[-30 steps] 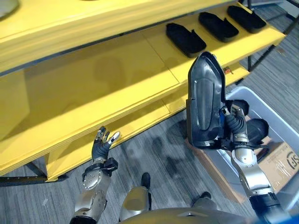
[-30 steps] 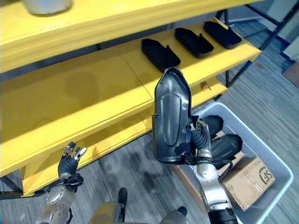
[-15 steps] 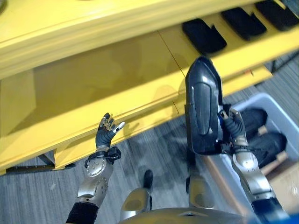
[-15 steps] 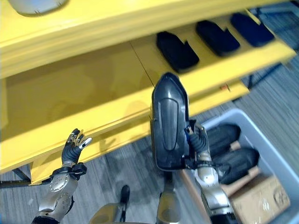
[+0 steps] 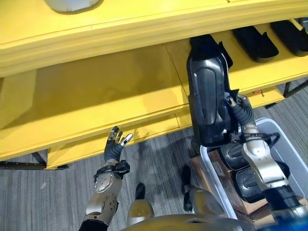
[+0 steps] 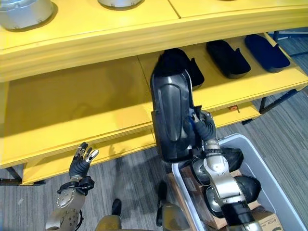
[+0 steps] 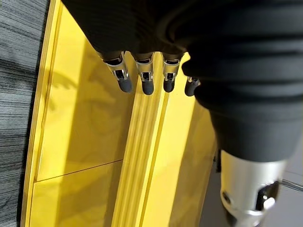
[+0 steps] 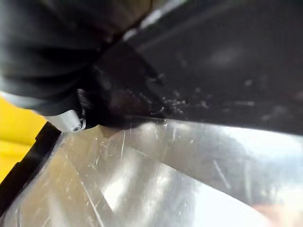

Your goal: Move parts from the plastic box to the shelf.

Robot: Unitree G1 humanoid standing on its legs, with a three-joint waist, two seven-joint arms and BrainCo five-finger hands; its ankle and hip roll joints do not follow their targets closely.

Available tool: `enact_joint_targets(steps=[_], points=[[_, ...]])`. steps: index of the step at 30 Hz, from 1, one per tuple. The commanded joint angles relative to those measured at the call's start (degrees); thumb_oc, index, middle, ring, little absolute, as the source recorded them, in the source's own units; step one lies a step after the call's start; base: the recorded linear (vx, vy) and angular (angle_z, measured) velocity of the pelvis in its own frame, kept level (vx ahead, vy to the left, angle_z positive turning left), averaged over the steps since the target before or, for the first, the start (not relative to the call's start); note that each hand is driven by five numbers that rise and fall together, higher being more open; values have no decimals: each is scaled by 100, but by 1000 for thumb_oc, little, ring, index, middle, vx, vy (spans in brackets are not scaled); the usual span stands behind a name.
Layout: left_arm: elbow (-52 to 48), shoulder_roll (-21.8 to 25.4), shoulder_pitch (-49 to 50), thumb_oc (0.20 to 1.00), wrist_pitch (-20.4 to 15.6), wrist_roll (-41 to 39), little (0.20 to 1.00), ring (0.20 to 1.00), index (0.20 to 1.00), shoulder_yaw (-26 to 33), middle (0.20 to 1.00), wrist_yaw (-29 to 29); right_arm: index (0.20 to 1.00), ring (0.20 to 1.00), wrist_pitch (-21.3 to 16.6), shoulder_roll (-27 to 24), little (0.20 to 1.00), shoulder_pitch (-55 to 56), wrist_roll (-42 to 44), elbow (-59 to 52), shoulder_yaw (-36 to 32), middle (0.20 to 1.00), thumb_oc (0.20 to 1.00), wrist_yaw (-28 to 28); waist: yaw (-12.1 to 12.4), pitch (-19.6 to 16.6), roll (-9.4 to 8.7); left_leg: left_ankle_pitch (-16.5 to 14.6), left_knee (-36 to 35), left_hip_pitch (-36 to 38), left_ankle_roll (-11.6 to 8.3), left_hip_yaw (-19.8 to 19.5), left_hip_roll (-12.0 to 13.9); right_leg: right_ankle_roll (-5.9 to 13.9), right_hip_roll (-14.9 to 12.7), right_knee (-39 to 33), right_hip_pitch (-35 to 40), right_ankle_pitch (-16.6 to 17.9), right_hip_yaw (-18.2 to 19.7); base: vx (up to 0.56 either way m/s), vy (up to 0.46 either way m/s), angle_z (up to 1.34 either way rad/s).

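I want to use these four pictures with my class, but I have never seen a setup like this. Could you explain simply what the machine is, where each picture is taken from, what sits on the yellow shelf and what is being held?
This is a humanoid robot with two arms. Two pictures come from cameras on its head, looking down; the other two come from cameras on its wrists, looking along each hand from very close.

The right hand grips a large black part and holds it upright in front of the yellow shelf. More black parts already lie on that shelf, and others wait in the grey plastic box on the floor beside a cardboard box.

The left hand is empty, its fingers relaxed, raised near the edge of the shelf's lower board. Grey round containers stand on the top board.
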Motion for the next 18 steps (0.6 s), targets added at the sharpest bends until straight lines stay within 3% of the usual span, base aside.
enact_joint_targets(steps=[1, 8, 12, 14, 16, 18], points=[[-431, 400, 116, 1000, -178, -213, 1000, 1000, 1000, 10, 1000, -59, 200, 200, -392, 59, 200, -552, 278, -173, 355, 200, 200, -33, 267, -367, -260, 105, -15, 177, 103, -94, -122, 697, -871, 1004, -352, -345, -38, -8, -42, 4], [-577, 488, 194, 1000, -208, -473, 1000, 1000, 1000, -143, 1000, -87, 200, 200, -172, 146, 200, -1911, 711, 764, 1186, 200, 200, -32, 654, -176, -230, 310, -14, -122, 27, -320, -82, 590, -953, 1376, -594, -527, -287, -37, -62, 18], [-610, 567, 113, 1000, -248, -620, 1000, 1000, 1000, -310, 1000, -124, 200, 200, -70, -146, 200, -2644, 811, 1239, 1273, 200, 200, -168, 849, 35, -232, 430, 345, -647, 17, -195, -274, 555, -1167, 1216, -395, -535, -609, -81, -56, 49], [-650, 754, -86, 1000, -240, -688, 1000, 1000, 1000, -458, 1000, -179, 200, 200, -46, -410, 200, -3210, 859, 1575, 1202, 200, 200, -410, 950, 244, -224, 435, 779, -1200, 175, 286, -559, 555, -1342, 1284, -424, -540, -916, -172, 19, 102], [-643, 948, -202, 1000, -270, -791, 1000, 1000, 1000, -552, 1000, -174, 200, 200, -4, -400, 200, -3793, 893, 1982, 1218, 200, 200, -600, 1077, 332, -193, 365, 932, -1422, 267, 102, -643, 512, -1313, 1407, -632, -521, -846, -75, 77, 71], [-669, 1015, -283, 1000, -266, -854, 1000, 1000, 1000, -600, 1000, -184, 200, 200, 9, -516, 200, -3970, 945, 2182, 1129, 200, 200, -656, 1077, 387, -191, 358, 909, -1468, 306, 197, -655, 516, -1369, 1355, -599, -497, -892, -13, 34, 5]])
